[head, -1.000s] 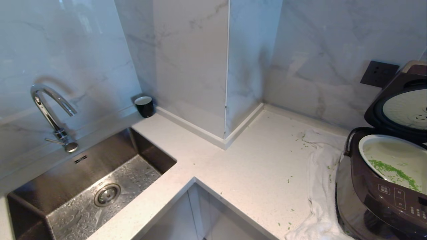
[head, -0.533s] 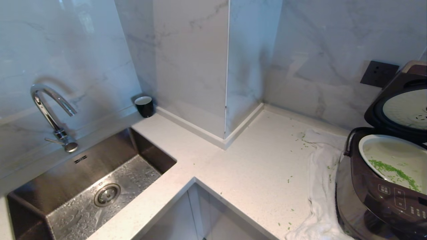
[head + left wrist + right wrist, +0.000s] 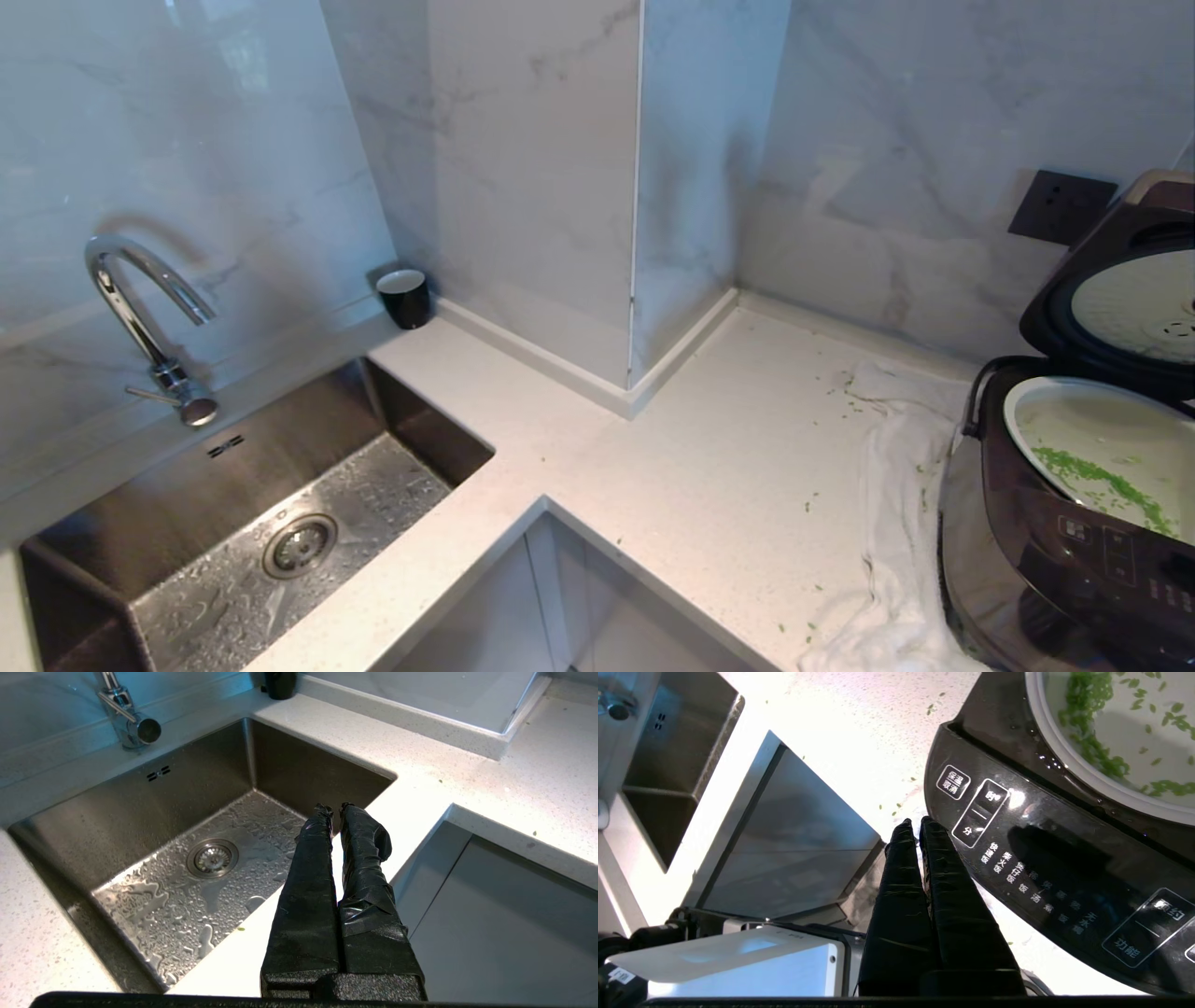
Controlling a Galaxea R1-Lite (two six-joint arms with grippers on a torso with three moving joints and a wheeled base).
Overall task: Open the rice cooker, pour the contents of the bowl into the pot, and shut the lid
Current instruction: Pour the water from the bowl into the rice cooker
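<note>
The raised lid (image 3: 1120,280) is still to be closed; the empty, shut right pincer (image 3: 915,823) is seen below it, beside the rice cooker (image 3: 1064,858).

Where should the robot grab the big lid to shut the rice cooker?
Probably at the free upper edge of the lid, coming from above. It stands tilted open, hinged at the back of the rice cooker, so that edge swings furthest. The shut right gripper could push it down over the pot.

Wet steel sink (image 3: 280,523) set in white countertop (image 3: 672,467); chrome tap (image 3: 140,317) behind sink, black cup (image 3: 404,297) at far corner nr sink, white cloth (image 3: 901,523) well right of sink.
</note>
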